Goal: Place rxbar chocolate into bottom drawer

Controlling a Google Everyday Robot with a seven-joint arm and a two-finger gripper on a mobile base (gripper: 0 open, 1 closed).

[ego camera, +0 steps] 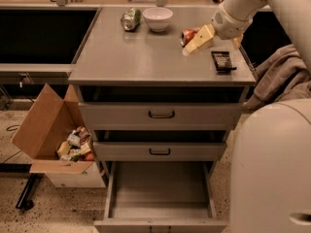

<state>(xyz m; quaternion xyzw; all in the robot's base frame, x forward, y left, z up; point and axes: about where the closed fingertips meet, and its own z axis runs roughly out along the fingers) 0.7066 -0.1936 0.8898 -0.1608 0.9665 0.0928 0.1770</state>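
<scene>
Jaws stand wide apart with nothing between them. The gripper point(212, 46) hangs low over the right rear of the desk point(136, 57), one pale finger point(198, 39) touching or just in front of the orange can point(186, 34). The rxbar point(223, 61) lies flat on the desk by the right front edge, just beside the gripper. The bottom drawer point(160, 191) is pulled out. A bowl point(158, 17) and a green can point(130, 19) sit at the back.

no legible print on the rxbar chocolate point(223, 61) beside the end effector point(195, 42) above the countertop point(141, 55)
</scene>
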